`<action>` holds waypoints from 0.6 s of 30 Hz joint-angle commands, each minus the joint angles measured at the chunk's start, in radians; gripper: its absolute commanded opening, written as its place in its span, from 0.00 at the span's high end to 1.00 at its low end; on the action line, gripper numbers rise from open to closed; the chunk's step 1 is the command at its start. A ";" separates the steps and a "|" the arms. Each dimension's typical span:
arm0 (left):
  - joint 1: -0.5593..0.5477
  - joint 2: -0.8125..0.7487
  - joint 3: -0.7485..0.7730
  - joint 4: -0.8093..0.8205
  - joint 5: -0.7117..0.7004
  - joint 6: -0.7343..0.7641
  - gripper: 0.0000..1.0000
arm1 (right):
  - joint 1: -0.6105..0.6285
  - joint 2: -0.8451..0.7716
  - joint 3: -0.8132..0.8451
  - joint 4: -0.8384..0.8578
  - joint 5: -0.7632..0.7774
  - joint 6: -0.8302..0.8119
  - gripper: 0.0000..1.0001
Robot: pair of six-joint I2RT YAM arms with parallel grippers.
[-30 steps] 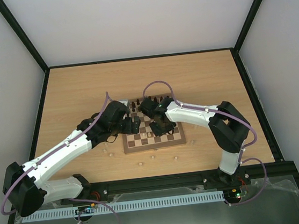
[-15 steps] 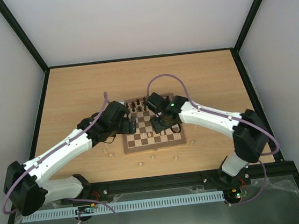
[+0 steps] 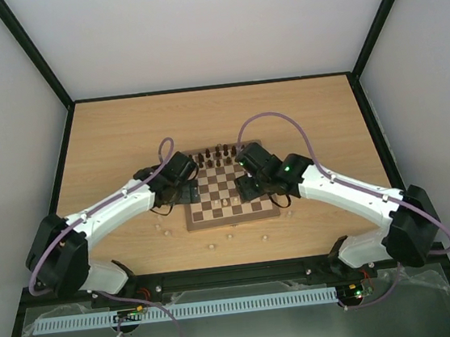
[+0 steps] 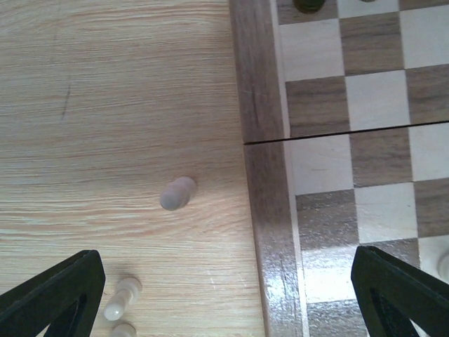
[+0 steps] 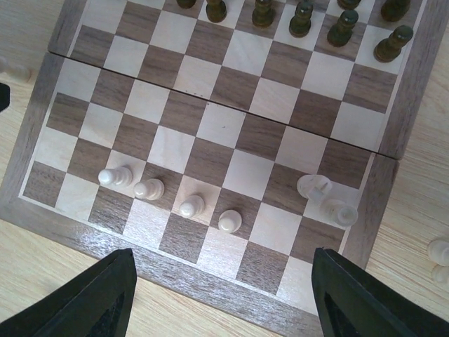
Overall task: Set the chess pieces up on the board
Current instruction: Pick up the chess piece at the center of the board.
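The board (image 3: 229, 186) lies mid-table, with dark chess pieces (image 5: 302, 20) lined along its far rows. Several pale pawns (image 5: 191, 206) stand in a row on its near side, and two larger pale pieces (image 5: 313, 186) stand near its right corner. My right gripper (image 5: 224, 295) hovers open above the board's near edge with nothing between its fingers (image 5: 91, 295). Spread wide, my left gripper (image 4: 231, 309) hangs open over the board's left border (image 4: 259, 105). A pale piece (image 4: 177, 193) lies on the table beside that border, with two more (image 4: 121, 298) near the left finger.
Loose pale pieces lie on the tabletop in front of the board (image 3: 229, 235), to its left (image 3: 167, 232) and to its right (image 3: 289, 213). One more (image 5: 438, 249) sits just off the board's right corner. Black frame rails (image 3: 216, 86) border the table.
My right gripper has opened and pulled back toward the board's near right, its elbow swinging out right. My left gripper has drawn back from the board to its left border.
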 commanded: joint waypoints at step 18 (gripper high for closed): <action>0.119 0.178 0.037 0.035 0.038 0.056 0.57 | -0.004 -0.054 -0.050 0.036 -0.077 -0.013 0.31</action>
